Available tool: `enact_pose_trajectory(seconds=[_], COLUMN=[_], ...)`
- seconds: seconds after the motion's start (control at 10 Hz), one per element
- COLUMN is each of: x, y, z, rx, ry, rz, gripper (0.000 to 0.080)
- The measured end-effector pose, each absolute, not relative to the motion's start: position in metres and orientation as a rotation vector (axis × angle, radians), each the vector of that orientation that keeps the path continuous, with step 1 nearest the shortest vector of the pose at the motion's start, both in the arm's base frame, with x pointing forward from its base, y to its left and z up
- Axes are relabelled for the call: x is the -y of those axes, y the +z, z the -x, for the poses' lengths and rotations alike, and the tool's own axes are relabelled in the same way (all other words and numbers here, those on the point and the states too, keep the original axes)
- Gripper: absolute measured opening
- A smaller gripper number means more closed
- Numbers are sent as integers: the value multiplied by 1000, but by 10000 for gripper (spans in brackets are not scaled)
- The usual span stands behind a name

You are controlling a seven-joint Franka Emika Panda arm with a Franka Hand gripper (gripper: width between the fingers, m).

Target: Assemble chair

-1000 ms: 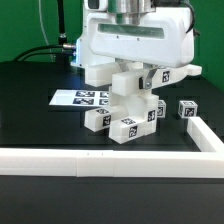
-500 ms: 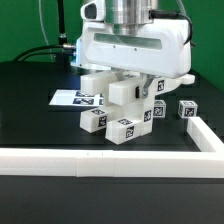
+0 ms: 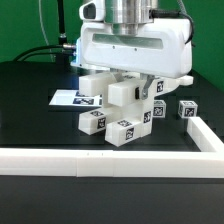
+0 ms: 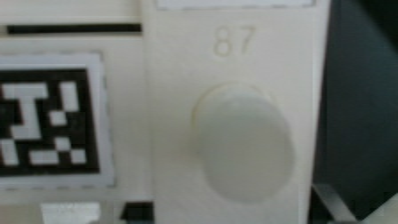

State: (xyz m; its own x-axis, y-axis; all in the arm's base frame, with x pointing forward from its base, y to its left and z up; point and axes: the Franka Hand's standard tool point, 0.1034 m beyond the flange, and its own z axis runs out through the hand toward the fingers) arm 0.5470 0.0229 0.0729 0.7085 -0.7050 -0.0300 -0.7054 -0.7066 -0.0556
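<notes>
The chair [image 3: 122, 110] is a cluster of chunky white tagged pieces at the table's middle, tilted a little. My gripper [image 3: 126, 82] comes down on it from above, and a white chair piece in front hides the fingertips. In the wrist view a white chair piece [image 4: 231, 120] with an embossed 87, an oval dimple and a black-and-white tag [image 4: 45, 125] fills the picture between the jaws. A dark finger [image 4: 361, 205] shows at its edge, close against it. The gripper looks shut on this piece.
A loose tagged cube block [image 3: 187, 109] lies at the exterior view's right, another tagged piece [image 3: 161, 87] behind the chair. The marker board [image 3: 68, 97] lies at the left. A long white rail [image 3: 100, 161] runs along the front and turns back at the right [image 3: 209, 136].
The hand has come down a little and shifted toward the exterior view's left. The chair pieces have moved slightly left and tilted with it.
</notes>
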Motion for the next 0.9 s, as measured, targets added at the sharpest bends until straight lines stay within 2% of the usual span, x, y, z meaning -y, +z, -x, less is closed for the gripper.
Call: enact_pose_trajectory(seconds=[0.2,0.3,0.4,0.6,0.9], x=[-18,-17,-16,-15,-6], y=[71,71,71,76,102], z=[-547,-547,-548,-549,-552], rx=[-1137,-1117,-1104,-1085,-982], ry=[11,10,8,6,-1], rz=[2865,2874,2880,2883,2899], gripper=[566,566,635,645,649])
